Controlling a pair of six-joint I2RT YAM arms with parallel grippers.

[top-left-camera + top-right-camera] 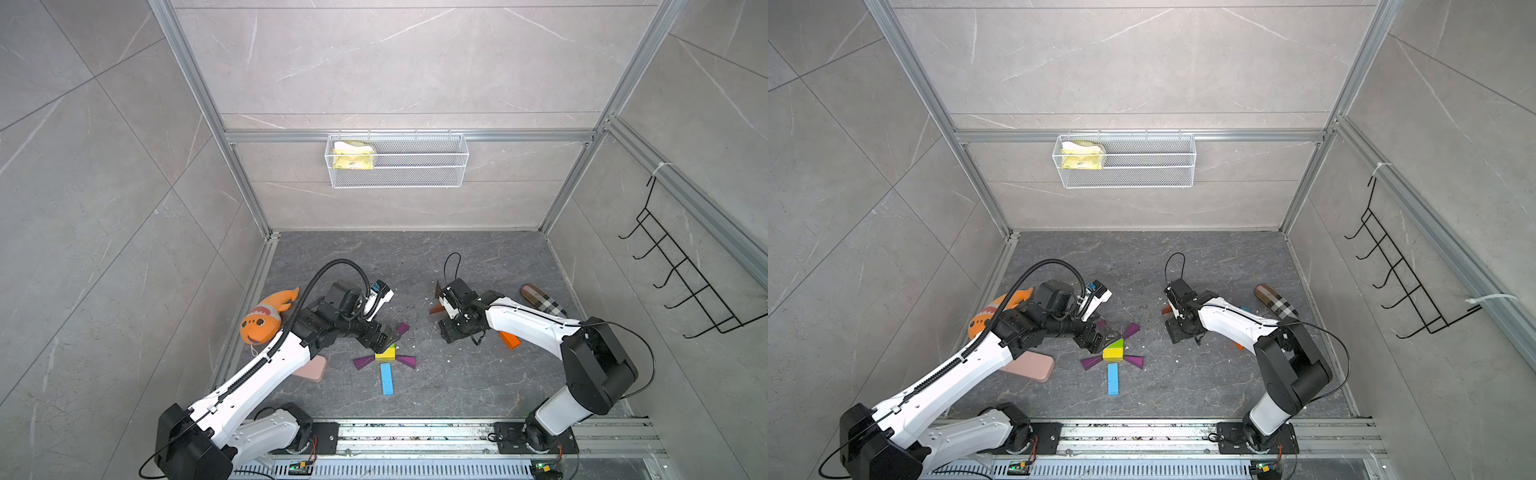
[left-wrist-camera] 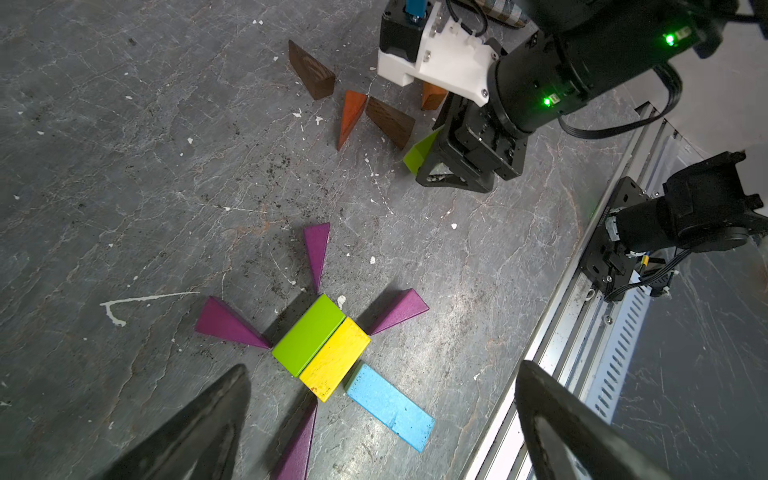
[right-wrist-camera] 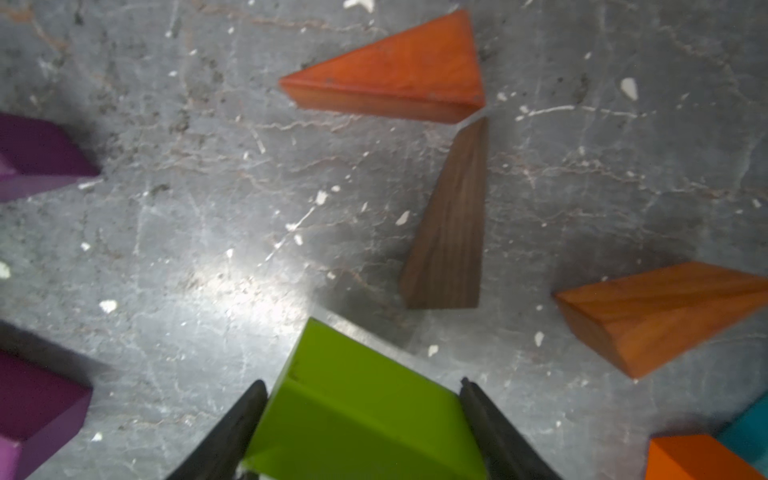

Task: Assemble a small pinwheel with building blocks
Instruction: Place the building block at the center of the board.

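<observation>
The grey counter carries it all. The left pincer is spread wide with nothing in it. Right under it lie the blue bar, yellow brick, green brick and purple wedges. The right pincer squeezes a second green brick. The orange wedges and a brown wedge lie just in front of it.

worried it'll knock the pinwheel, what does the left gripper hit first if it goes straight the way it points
The left gripper, jaws open, would likely meet the purple wedge lying between its fingers first, with the yellow brick just beyond; depth is hard to judge.
</observation>
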